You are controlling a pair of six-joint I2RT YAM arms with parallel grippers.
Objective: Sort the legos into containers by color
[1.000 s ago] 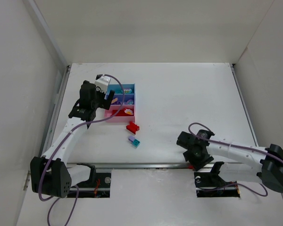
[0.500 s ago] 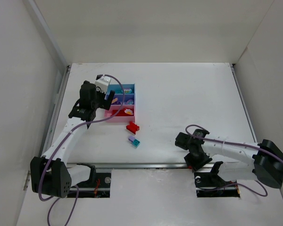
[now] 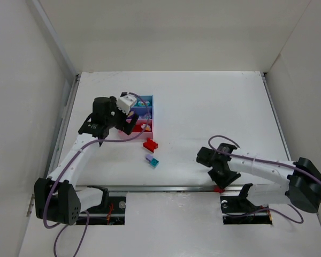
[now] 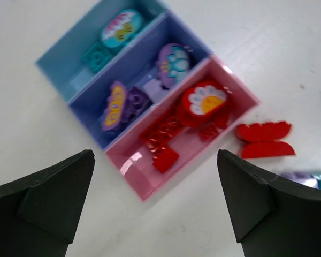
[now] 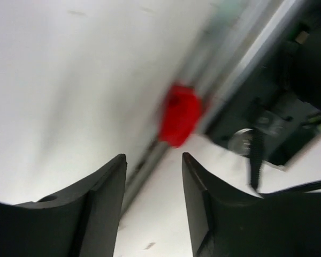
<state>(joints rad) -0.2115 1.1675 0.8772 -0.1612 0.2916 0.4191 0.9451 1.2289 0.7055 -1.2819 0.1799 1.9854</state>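
Left fingers (image 4: 48,193) gape wide above the containers (image 4: 129,166); right fingers (image 5: 96,209), narrowly parted, over a red lego (image 5: 179,113) (blurred).

Three joined trays (image 4: 91,110): one light blue, one purple-blue, one pink. Two teal legos (image 4: 121,28) lie in the light blue, four purple legos (image 4: 174,58) in the purple-blue. Loose beside the trays: one red arch (image 4: 262,133), one lilac brick (image 3: 148,158), one teal brick (image 3: 155,163).

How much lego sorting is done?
Done: teal pieces sit in the light blue tray, purple in the purple tray, red in the pink tray. In hand: nothing; left gripper and right gripper are open. Left: red arch, lilac-and-teal bricks, red brick at the table edge.
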